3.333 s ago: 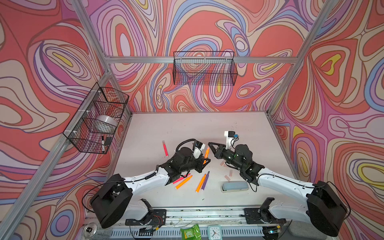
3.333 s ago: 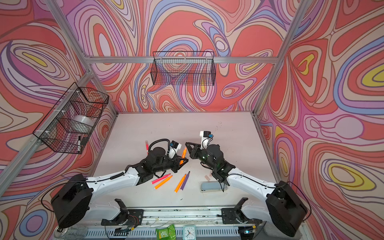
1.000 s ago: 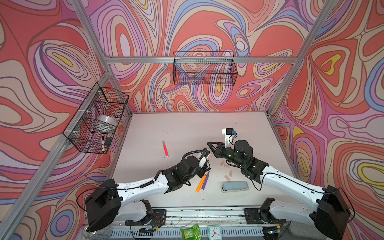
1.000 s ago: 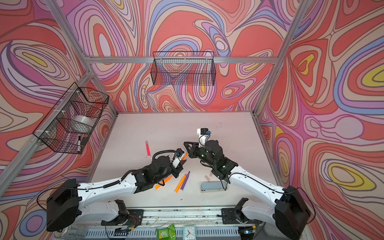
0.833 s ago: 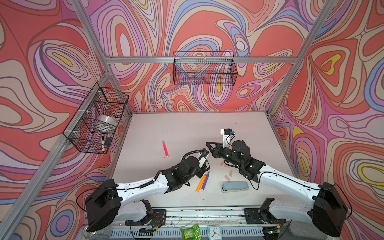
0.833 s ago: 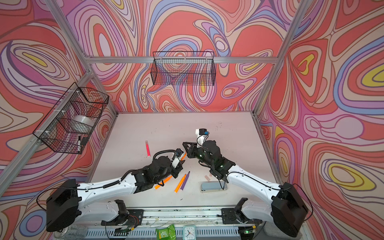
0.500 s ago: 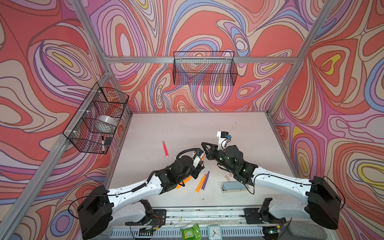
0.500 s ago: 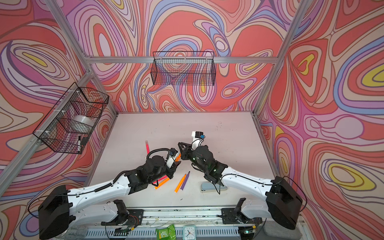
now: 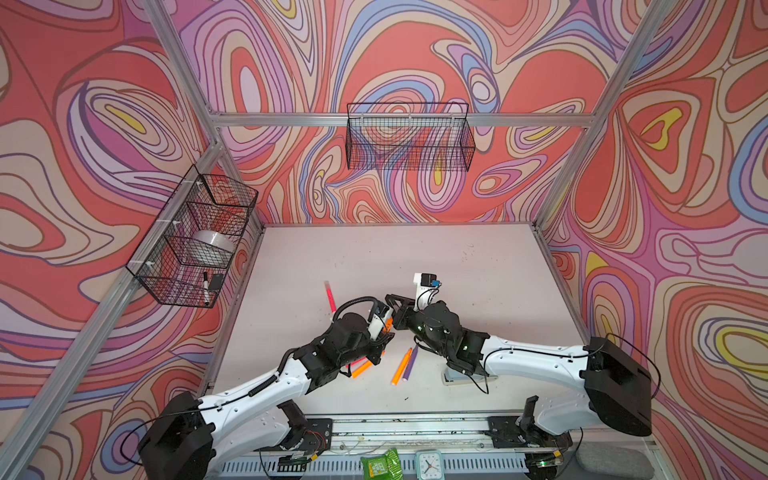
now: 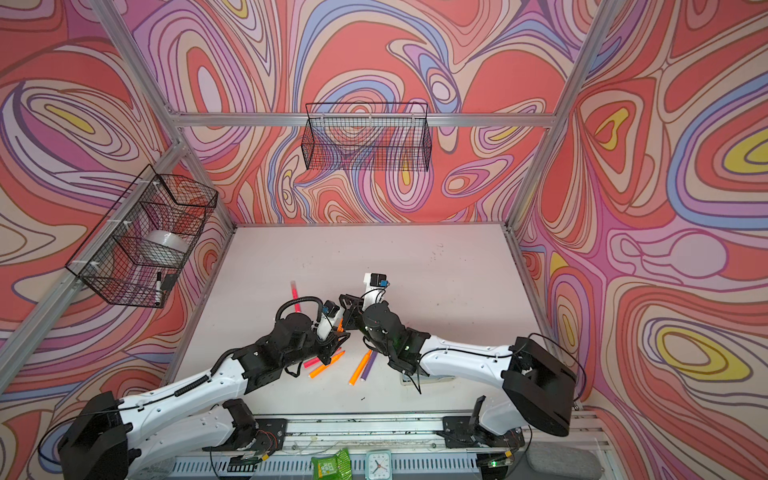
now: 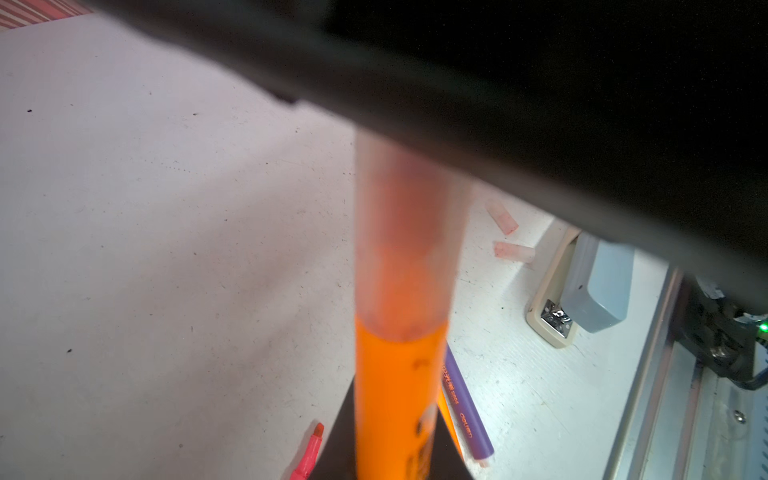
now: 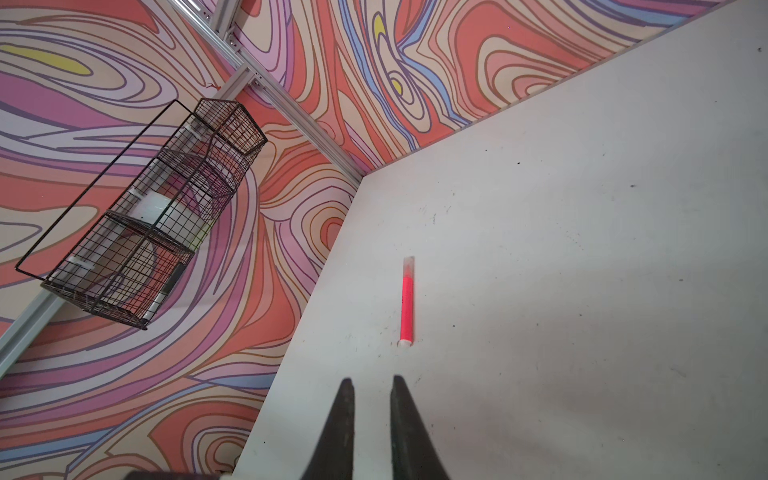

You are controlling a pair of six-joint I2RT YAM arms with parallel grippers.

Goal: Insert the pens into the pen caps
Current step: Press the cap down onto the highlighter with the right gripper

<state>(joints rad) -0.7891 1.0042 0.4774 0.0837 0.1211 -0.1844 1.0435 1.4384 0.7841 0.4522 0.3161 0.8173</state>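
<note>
- Your left jaws (image 11: 397, 440) are clamped on an orange pen (image 11: 395, 386). Its long axis runs straight out from them toward the right arm.
- The pen cap (image 11: 405, 249) sits over that pen's tip, its far end hidden beneath the right arm's dark body. Any seating push should go along this axis.
- Your right jaws (image 12: 372, 386) are pinched together, and nothing shows between the tips.
- Six pens:
  - a capped pink pen (image 9: 329, 296) alone on the surface
  - the held orange pen
  - a pink pen (image 10: 311, 363) and a second orange pen (image 10: 327, 365) by the left arm
  - a third orange pen (image 9: 401, 366) beside the purple pen (image 9: 410, 365)
- Two loose caps (image 11: 514, 252) lie near the stapler (image 11: 598, 291).
</note>
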